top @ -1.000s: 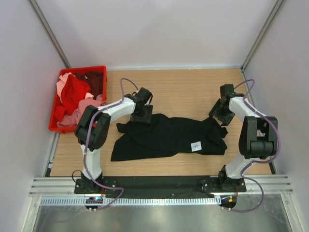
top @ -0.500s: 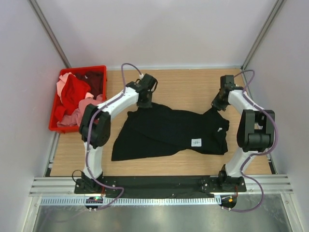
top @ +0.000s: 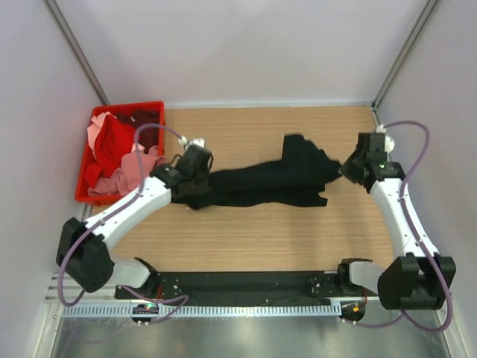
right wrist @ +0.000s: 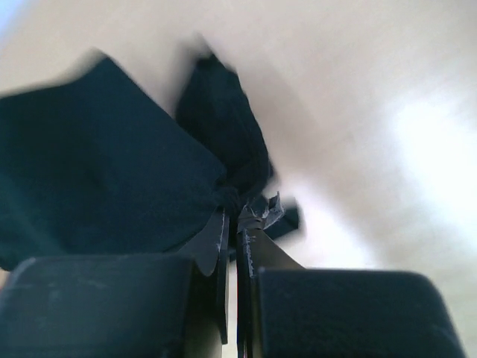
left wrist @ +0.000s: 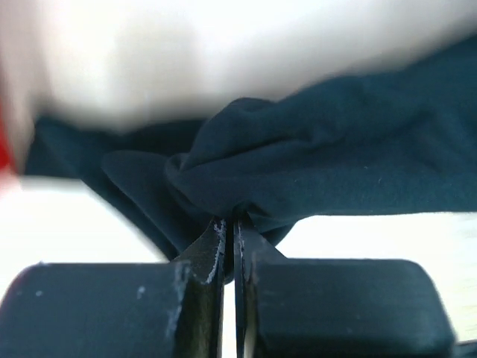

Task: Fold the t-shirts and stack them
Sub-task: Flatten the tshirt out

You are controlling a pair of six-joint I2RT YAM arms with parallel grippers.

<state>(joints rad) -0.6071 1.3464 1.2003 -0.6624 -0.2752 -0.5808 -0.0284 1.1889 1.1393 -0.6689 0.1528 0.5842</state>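
While both arms reach out over the table (top: 253,235), the black t-shirt (top: 261,181) is drawn out between them as a bunched, rope-like band. It runs left to right across the middle of the wooden surface. Whether its middle touches the wood cannot be told from above.

1. Left gripper (top: 192,192): clamped on the left end of the black t-shirt. In the left wrist view the jaws stand almost together, with a thick fold of dark cloth pinched at the tips.
2. Right gripper (top: 345,171): clamped on the right end of the same garment. In the right wrist view the jaws stand almost together, with the cloth gathered into a knot at the tips and fanning out beyond them.
3. Near the right end, a loose flap of the shirt spreads toward the far side of the table.

The red crate (top: 127,105) sits at the far left corner of the table, apart from the left gripper. It holds a heap of other garments:
- a red t-shirt (top: 115,142) in the middle;
- a pink t-shirt (top: 133,168), spilling over the near right rim;
- a dark maroon t-shirt (top: 145,123) at the far right corner.
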